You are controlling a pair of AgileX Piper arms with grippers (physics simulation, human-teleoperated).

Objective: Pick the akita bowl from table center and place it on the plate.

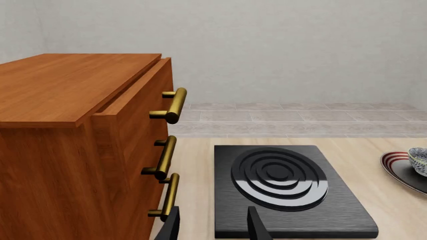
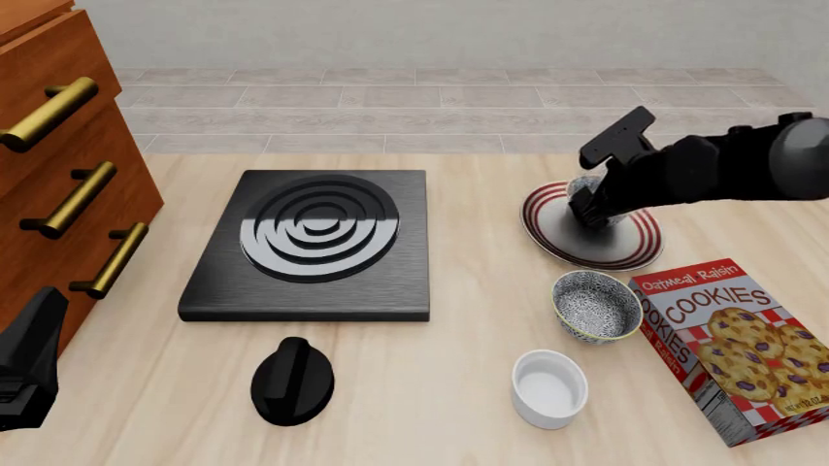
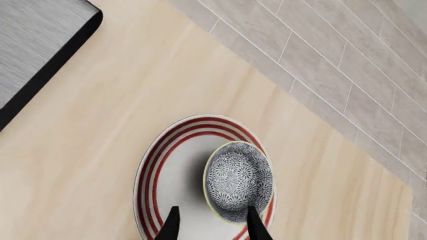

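The akita bowl [image 3: 238, 181] sits inside the plate [image 3: 175, 172], a white plate with red stripes, off-centre toward one side of its rim. My right gripper [image 3: 213, 227] hangs just above it, open, one finger over the bare plate and the other over the bowl. In the front view the right gripper [image 2: 589, 209] and arm hide most of the akita bowl [image 2: 577, 186] on the plate [image 2: 624, 250]. The left wrist view catches the plate [image 1: 398, 167] and bowl [image 1: 420, 160] at its edge. My left gripper [image 1: 213, 227] is open and empty at the near left [image 2: 26, 374].
A look-alike bowl [image 2: 596, 306], a white ramekin [image 2: 548, 388] and a cookies box [image 2: 732, 345] lie near the plate's front. A black hob [image 2: 315, 243] fills the table's middle, with a black knob [image 2: 291, 381] before it. A wooden drawer chest [image 2: 58, 165] stands at the left.
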